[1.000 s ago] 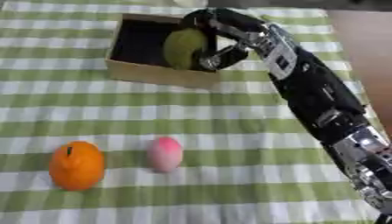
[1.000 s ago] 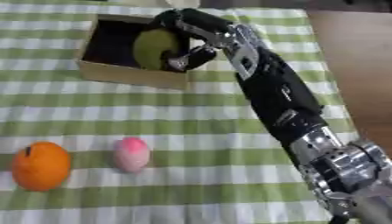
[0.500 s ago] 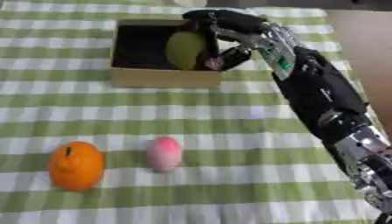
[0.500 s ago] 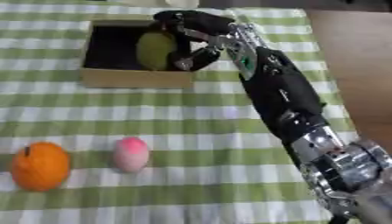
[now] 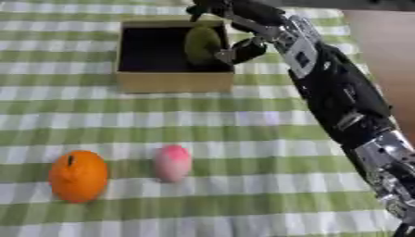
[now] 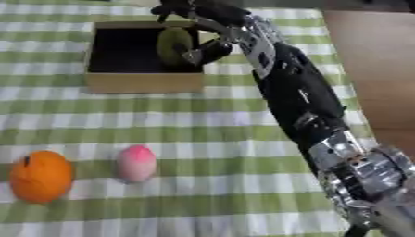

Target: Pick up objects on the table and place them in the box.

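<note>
A cardboard box [image 5: 173,81] with a dark inside stands at the far middle of the green-checked tablecloth. My right hand [image 5: 232,24] reaches over its right wall, fingers and thumb spread beside a yellow-green fruit [image 5: 202,44] inside the box against the right side. I cannot tell whether the fruit touches the box floor. An orange [image 5: 78,176] lies at the near left. A pink fruit [image 5: 172,162] lies just right of it. My left hand shows in no view.
My right arm [image 5: 340,102] runs from the lower right corner up to the box, over the right part of the cloth. A bare brown tabletop [image 5: 389,60] lies beyond the cloth's right edge.
The whole picture has hardly shifted. My right hand has opened and risen; the yellow-green fruit has stayed in the box's right side; the orange and the pink fruit lie as before.
</note>
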Robot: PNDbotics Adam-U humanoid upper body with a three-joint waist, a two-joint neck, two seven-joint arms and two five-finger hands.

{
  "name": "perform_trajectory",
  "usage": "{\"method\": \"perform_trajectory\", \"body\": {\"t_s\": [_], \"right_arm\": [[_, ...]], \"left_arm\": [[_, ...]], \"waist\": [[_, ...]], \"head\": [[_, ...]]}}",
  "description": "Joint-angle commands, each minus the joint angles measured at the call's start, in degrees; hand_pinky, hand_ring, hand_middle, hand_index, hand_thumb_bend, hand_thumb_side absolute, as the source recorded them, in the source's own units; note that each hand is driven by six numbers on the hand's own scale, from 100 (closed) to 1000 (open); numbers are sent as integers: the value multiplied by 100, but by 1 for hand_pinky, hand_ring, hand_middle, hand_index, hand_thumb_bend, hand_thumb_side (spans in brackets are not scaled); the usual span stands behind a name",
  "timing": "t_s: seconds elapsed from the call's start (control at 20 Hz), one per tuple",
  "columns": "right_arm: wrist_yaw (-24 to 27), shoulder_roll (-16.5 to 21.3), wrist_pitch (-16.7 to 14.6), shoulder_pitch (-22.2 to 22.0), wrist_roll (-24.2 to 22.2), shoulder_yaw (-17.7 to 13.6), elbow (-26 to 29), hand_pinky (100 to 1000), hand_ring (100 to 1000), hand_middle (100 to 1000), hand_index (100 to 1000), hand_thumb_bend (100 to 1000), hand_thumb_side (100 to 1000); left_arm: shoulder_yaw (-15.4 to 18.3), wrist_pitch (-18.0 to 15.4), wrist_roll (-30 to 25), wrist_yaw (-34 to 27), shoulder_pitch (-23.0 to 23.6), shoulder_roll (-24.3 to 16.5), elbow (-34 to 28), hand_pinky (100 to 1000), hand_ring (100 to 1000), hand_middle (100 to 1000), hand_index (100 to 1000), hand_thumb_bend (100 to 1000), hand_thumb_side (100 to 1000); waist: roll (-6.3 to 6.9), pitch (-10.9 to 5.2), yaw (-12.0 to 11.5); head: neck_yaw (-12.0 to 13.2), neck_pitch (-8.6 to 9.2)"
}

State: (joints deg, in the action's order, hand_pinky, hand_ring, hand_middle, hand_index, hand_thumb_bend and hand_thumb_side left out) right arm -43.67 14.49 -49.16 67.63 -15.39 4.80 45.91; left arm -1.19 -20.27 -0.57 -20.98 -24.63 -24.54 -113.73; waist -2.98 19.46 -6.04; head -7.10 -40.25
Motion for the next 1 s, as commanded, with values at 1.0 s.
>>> {"method": "perform_trajectory", "body": {"t_s": [1.0], "right_arm": [[5057, 2079, 1444, -859, -1163, 337, 3871, 948, 973, 735, 957, 100, 100]], "left_arm": [[-210, 482, 10, 1703, -163, -1861, -86, 728, 777, 742, 871, 100, 534]], "waist": [[71, -243, 204]], "head": [[240, -190]]}}
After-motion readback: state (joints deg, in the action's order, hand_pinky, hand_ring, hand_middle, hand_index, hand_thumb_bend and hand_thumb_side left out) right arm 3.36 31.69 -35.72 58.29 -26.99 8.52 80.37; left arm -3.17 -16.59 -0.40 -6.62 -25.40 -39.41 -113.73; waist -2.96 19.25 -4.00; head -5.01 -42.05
